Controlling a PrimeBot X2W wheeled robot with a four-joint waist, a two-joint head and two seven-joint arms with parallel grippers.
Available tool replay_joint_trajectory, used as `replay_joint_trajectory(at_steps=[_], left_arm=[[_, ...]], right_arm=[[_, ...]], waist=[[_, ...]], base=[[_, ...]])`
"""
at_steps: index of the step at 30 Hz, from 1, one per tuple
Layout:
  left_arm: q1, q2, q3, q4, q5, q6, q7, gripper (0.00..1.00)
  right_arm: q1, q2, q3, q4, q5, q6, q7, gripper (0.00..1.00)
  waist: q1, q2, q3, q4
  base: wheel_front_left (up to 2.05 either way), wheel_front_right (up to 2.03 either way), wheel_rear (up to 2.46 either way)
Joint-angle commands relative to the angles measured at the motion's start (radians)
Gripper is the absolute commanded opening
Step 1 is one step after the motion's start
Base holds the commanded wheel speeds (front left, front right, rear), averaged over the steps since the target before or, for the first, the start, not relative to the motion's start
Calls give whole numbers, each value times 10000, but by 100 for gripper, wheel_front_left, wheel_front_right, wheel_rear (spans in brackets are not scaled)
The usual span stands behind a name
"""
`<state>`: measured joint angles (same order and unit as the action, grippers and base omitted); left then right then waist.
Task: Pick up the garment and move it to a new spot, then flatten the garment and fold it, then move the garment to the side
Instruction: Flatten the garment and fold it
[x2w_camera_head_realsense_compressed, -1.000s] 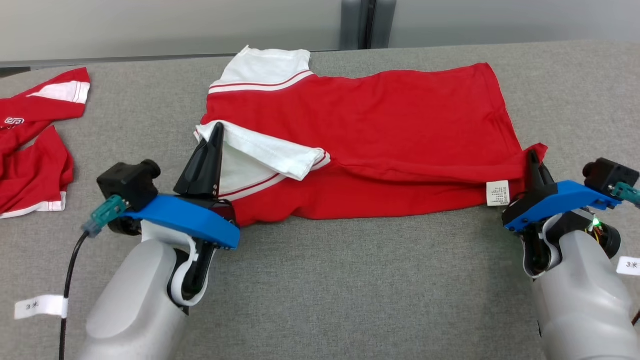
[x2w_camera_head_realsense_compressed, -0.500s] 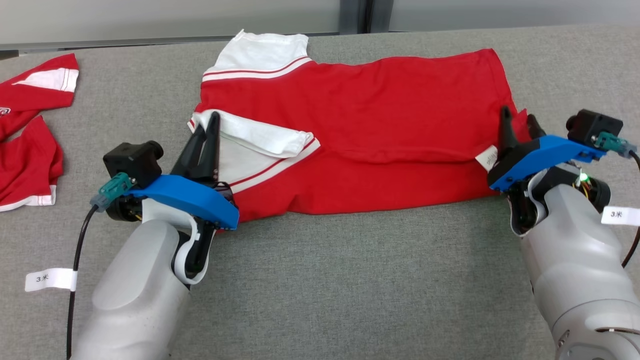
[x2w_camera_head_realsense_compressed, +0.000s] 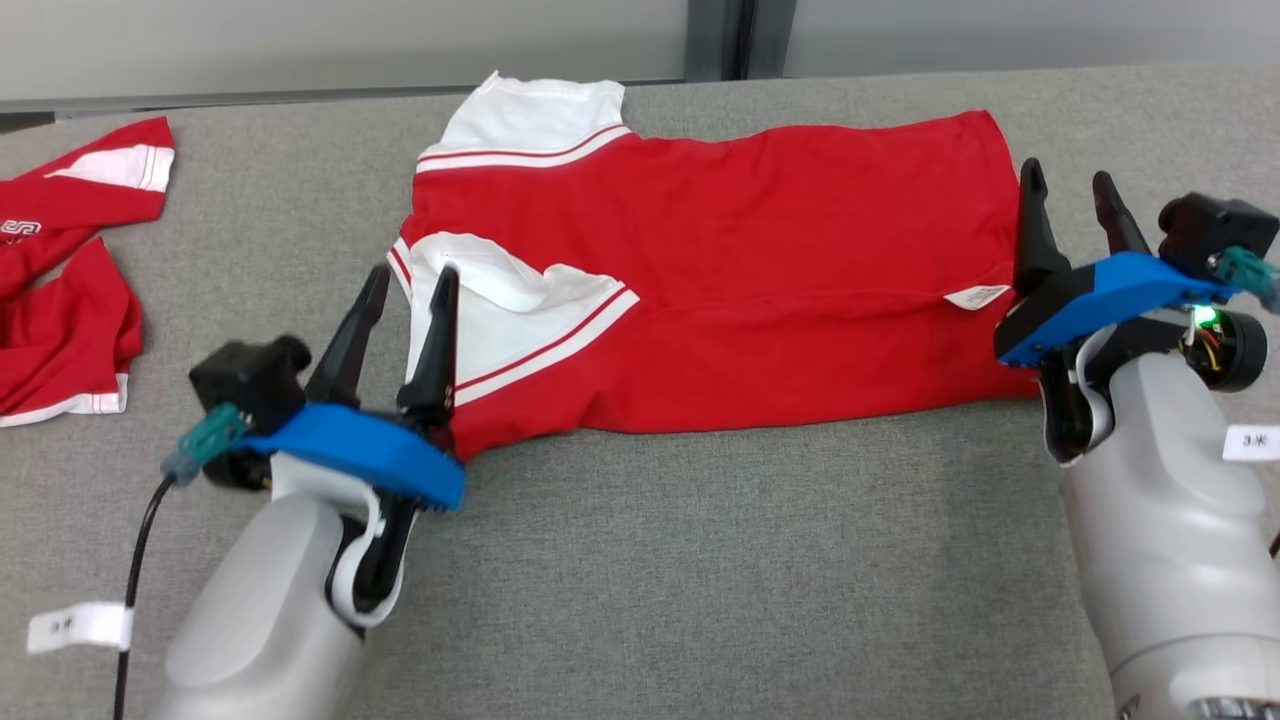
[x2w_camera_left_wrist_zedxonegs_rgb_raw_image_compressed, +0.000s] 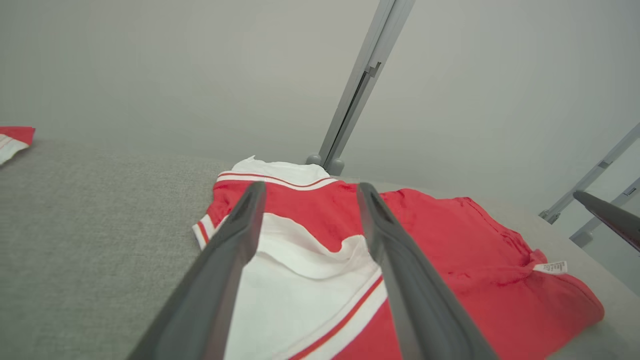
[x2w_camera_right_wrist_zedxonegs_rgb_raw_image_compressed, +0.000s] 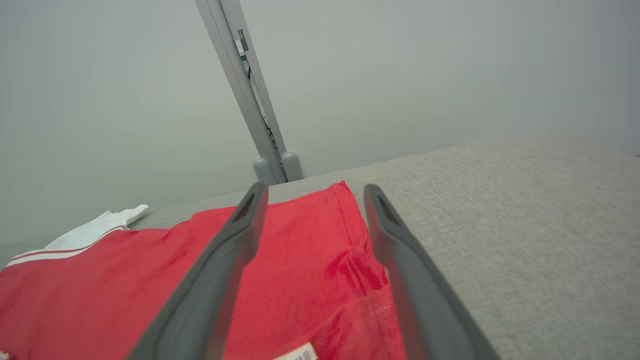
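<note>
Red garment w/ white sleeves lies folded over on the grey table, mid-rear. Left gripper is at the sleeve end, jaws apart & empty. Right gripper is at the hem end near the care label, jaws also apart, nothing held.

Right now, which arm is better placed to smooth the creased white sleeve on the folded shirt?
Left, probably. The left pincer stands open right at the white sleeve; the right pincer is open at the opposite, hem end of the shirt.
</note>
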<state>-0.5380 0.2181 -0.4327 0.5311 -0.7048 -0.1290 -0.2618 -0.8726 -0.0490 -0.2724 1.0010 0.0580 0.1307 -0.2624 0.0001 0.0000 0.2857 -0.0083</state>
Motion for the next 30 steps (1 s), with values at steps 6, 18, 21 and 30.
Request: replay_joint_trajectory(at_steps=[6, 18, 21, 30], left_arm=[[1189, 574, -40, -453, -369, 115, 375, 100], [2736, 624, 257, -1260, -1737, 1023, 2374, 100], [2718, 650, 301, -1316, -1896, 1263, 2726, 100], [2506, 555, 232, -1701, -1994, 1230, 2863, 0]], right_arm=[[1352, -34, 170, -1268, -584, 1, -32, 100], [3502, -50, 308, -3419, -558, 1, 1082, 100], [3714, -71, 389, -3806, -567, 1, 1457, 100], [3561, -274, 233, -3632, -452, 1, 2724, 100]], waist=[[-1, 0, -310, 3], [-1, 0, -287, -77], [-1, 0, -192, -175], [-1, 0, -11, -260]], base=[[0, 0, 0], [0, 0, 0], [0, 0, 0], [0, 0, 0]])
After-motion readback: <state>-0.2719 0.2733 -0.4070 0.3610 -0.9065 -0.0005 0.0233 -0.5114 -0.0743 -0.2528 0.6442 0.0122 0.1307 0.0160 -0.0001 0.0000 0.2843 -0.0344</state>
